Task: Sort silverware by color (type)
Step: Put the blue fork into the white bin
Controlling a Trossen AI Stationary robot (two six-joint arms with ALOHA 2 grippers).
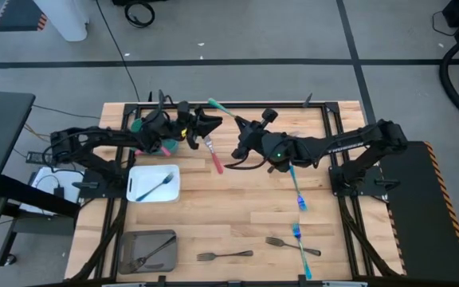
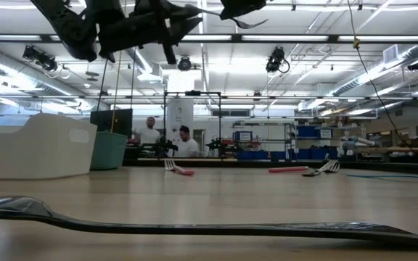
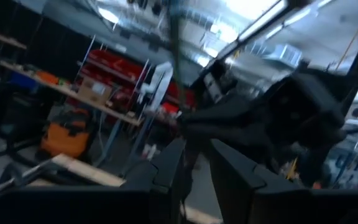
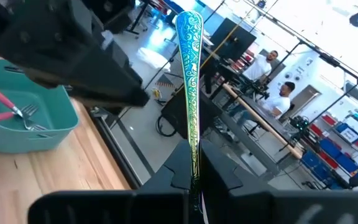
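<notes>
- While both arms meet above the far middle of the surface [image 1: 237,215], the right hand [image 1: 241,127] is pinched onto a blue-handled utensil [image 4: 189,93], whose patterned handle sticks out past its fingers toward 10 o'clock in the high view
- Left hand [image 1: 202,126] hangs just beside it at 9 o'clock, jaws partly apart; whether it has hold of anything, I cannot tell
- Step in hand looks like a mid-air handover, or a carry, of the blue piece toward the bins on the left
- Green bin [image 4: 17,124] already has red-handled forks in it; white bin [image 1: 153,183] holds a blue fork; grey bin [image 1: 146,251] holds a dark metal one
- Next move likely calls for getting the blue piece over the white bin at 7 o'clock from the hands, then letting go
- Still loose: a red utensil [image 1: 214,155], two blue ones [image 1: 297,191] at 4 o'clock, and grey forks [image 1: 225,256] near the front edge
</notes>
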